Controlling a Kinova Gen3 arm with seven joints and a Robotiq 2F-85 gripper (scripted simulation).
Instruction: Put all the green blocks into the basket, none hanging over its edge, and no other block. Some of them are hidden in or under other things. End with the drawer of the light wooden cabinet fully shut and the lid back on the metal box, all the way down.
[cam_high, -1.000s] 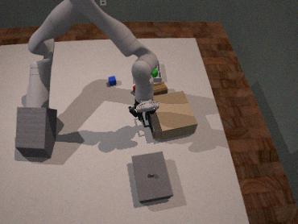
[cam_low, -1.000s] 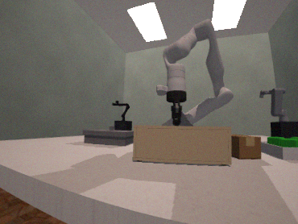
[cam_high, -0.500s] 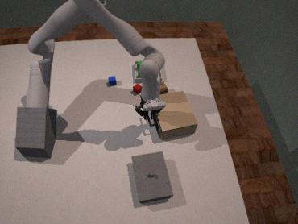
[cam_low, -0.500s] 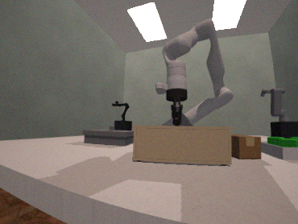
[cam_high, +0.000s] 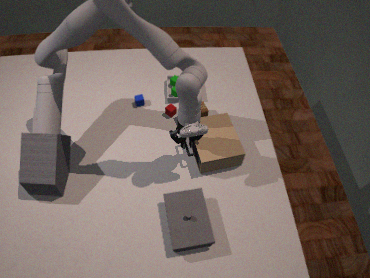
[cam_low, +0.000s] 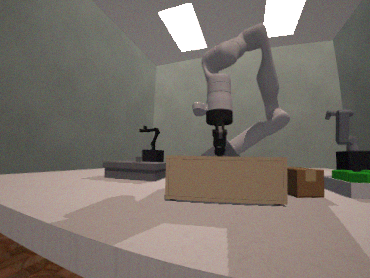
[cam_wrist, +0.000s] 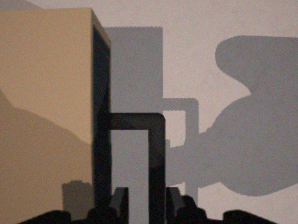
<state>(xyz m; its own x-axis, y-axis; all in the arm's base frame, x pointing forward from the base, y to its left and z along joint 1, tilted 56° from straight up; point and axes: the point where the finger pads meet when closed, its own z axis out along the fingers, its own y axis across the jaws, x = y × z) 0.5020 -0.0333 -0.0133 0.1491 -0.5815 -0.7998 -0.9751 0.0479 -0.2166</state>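
Observation:
The light wooden cabinet (cam_high: 220, 137) (cam_low: 225, 180) (cam_wrist: 45, 65) stands right of my gripper in the top view. Its dark drawer front (cam_wrist: 101, 100) lies against the cabinet with no gap visible. My gripper (cam_high: 190, 149) (cam_low: 220, 147) (cam_wrist: 147, 203) is partly open. The dark drawer handle (cam_wrist: 157, 150) stands between the fingers, near the right one, with a gap to the left one. Green blocks (cam_high: 174, 91) (cam_low: 350, 175) are in the grey basket (cam_high: 172, 99) (cam_low: 352, 189), partly hidden by the arm. The metal box (cam_low: 135, 173) has its lid (cam_high: 185, 207) (cam_low: 132, 164) on, looking level.
A red block (cam_high: 171, 110) and a blue block (cam_high: 139, 100) lie on the table outside the basket. A small brown box (cam_high: 204, 110) (cam_low: 306, 182) stands between cabinet and basket. The grey pedestal (cam_high: 42, 160) is at the left in the top view.

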